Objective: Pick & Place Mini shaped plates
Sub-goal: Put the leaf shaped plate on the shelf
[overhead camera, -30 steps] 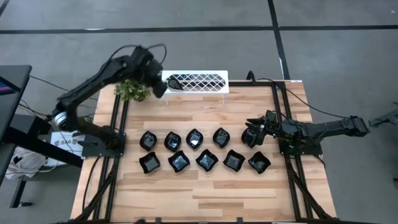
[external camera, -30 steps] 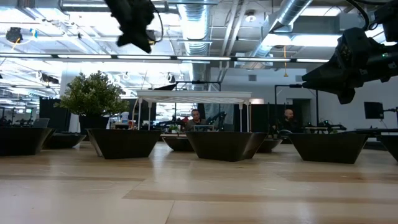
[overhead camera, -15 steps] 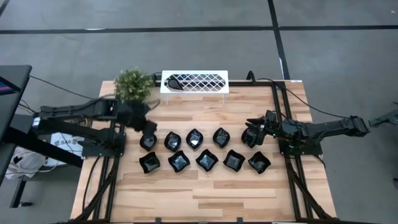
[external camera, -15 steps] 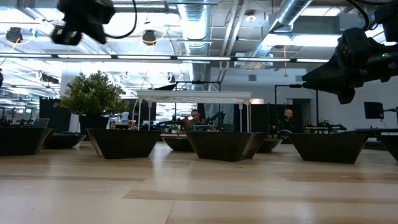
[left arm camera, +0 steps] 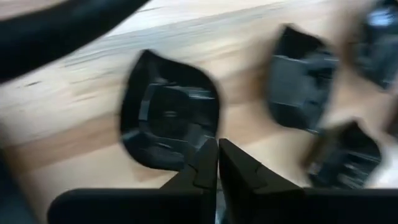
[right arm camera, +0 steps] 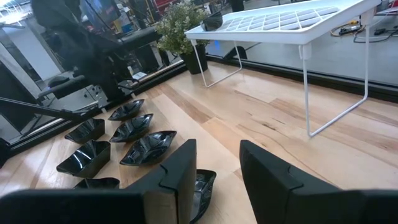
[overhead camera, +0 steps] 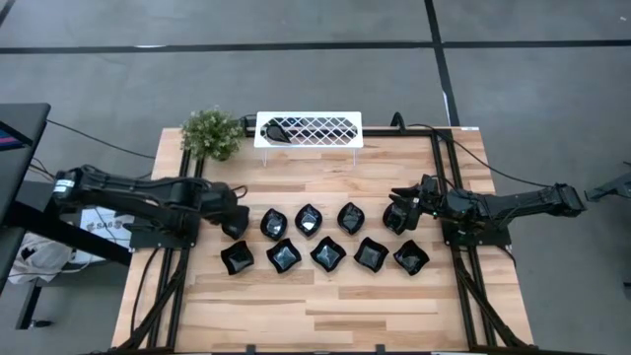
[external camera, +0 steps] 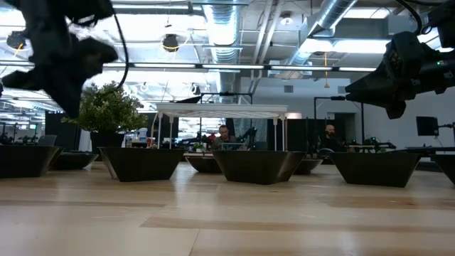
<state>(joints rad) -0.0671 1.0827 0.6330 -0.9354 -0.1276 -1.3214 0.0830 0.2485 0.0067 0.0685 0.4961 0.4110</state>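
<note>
High view, near row: five mini shaped plates (overhead camera: 324, 254) lie side by side on the tabletop (overhead camera: 325, 306).
Second row: more black dishes behind them, the leftmost hidden under the left pincer (overhead camera: 235, 223).
Left pincer: fingers pressed together, holding nothing, low over that leftmost leaf-shaped dish (left arm camera: 169, 118).
Right pincer (overhead camera: 399, 207): fingers parted, empty, over the row's right end.
Far edge: white rack (overhead camera: 309, 129) carrying one dark dish (overhead camera: 277, 129); potted plant (overhead camera: 211, 134) to its left.
</note>
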